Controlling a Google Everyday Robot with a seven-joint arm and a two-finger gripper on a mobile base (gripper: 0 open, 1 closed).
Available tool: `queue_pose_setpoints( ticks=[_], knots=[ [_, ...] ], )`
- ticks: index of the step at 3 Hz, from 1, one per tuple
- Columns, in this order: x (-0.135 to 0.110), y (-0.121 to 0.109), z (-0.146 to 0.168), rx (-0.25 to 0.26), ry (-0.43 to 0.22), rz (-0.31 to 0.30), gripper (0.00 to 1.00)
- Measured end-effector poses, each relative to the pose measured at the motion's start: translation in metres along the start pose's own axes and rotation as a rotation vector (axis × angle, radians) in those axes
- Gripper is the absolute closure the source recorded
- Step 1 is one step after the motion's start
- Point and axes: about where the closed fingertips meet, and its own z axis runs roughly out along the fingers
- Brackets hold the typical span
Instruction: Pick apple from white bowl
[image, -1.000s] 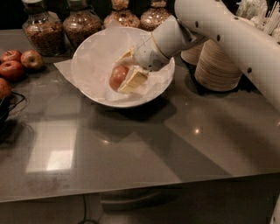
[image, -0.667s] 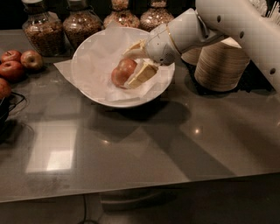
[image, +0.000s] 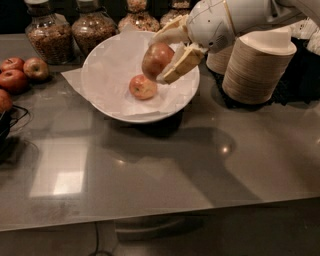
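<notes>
The paper-lined bowl (image: 150, 119) stands on the counter (image: 160, 180), toward its back. A loose apple (image: 143, 86) lies in the bowl. Above the bowl's right half hangs the held apple (image: 156, 59), clamped in the gripper (image: 160, 60), which comes in from the right. Jars (image: 95, 31) stand behind the bowl, a stack of paper bowls (image: 257, 67) stands to its right, and more apples (image: 22, 72) lie to its left.

Glossy bowl (image: 150, 118) beneath plastic-looking end effector (image: 161, 60)
</notes>
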Motion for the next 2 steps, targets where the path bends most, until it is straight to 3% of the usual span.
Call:
queue_pose_setpoints(
  ticks=[1, 2],
  knots=[
    [0.0029, 0.0178, 0.0024, 0.02, 0.006, 0.027, 1.0],
    [0.0029, 0.0178, 0.0024, 0.02, 0.006, 0.027, 1.0]
  ],
)
